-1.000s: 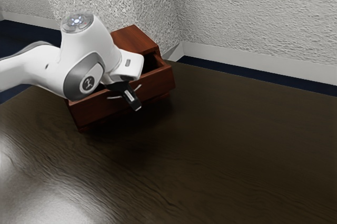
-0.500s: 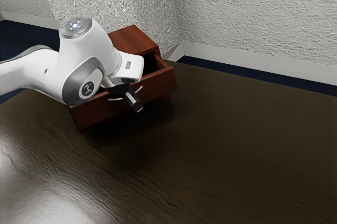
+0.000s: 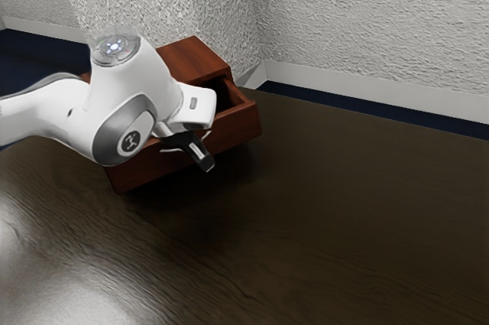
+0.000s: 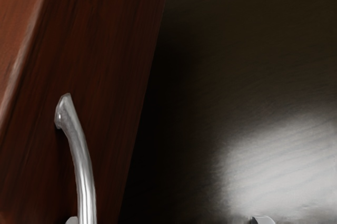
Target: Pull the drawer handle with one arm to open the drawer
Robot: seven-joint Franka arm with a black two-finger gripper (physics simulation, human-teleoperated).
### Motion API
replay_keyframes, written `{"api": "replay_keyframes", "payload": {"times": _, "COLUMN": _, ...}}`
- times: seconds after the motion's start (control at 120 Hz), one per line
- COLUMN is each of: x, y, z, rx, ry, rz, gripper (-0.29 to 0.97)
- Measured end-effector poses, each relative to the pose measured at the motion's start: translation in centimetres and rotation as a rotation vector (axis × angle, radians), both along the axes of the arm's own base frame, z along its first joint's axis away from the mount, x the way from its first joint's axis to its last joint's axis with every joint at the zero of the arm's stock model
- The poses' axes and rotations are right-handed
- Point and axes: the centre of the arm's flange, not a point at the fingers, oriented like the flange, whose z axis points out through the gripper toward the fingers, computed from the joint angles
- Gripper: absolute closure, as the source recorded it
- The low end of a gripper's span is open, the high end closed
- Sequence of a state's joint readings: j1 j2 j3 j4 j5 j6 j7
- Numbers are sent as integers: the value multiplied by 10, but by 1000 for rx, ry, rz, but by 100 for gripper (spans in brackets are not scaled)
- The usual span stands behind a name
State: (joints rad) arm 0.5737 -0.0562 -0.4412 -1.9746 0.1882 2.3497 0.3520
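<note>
A reddish-brown wooden cabinet [image 3: 197, 56] stands on the dark table, and its drawer [image 3: 233, 120] is pulled partly out, showing a dark hollow inside. My black gripper [image 3: 200, 157] sits at the drawer front, over the silver handle [image 3: 170, 149]. In the wrist view the curved silver handle [image 4: 79, 155] stands off the drawer front [image 4: 100, 66], right beside one of my fingertips [image 4: 71, 219]. The other one shows far off at the view's lower edge. The gripper is open, hooked behind the handle rather than clamped on it.
The dark wooden table [image 3: 328, 218] spreads wide toward the exterior view's right and front. A white textured wall [image 3: 367, 11] with a pale baseboard runs behind the cabinet. My white arm [image 3: 69, 111] covers the cabinet's left part.
My hand has moved a little toward the exterior view's right and front, and the drawer has slid further out of the cabinet with it.
</note>
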Motion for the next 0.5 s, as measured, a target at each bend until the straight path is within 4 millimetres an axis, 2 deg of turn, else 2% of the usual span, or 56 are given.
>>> {"api": "replay_keyframes", "payload": {"times": 0.183, "x": -5, "y": -12, "z": 0, "rx": -3, "ry": -10, "rz": 1, "gripper": 31}}
{"api": "replay_keyframes", "payload": {"times": 0.375, "x": -13, "y": -25, "z": 2, "rx": 5, "ry": -24, "rz": -2, "gripper": 36}}
{"api": "replay_keyframes", "payload": {"times": 0.5, "x": -15, "y": -25, "z": 4, "rx": 7, "ry": -35, "rz": 9, "gripper": 38}}
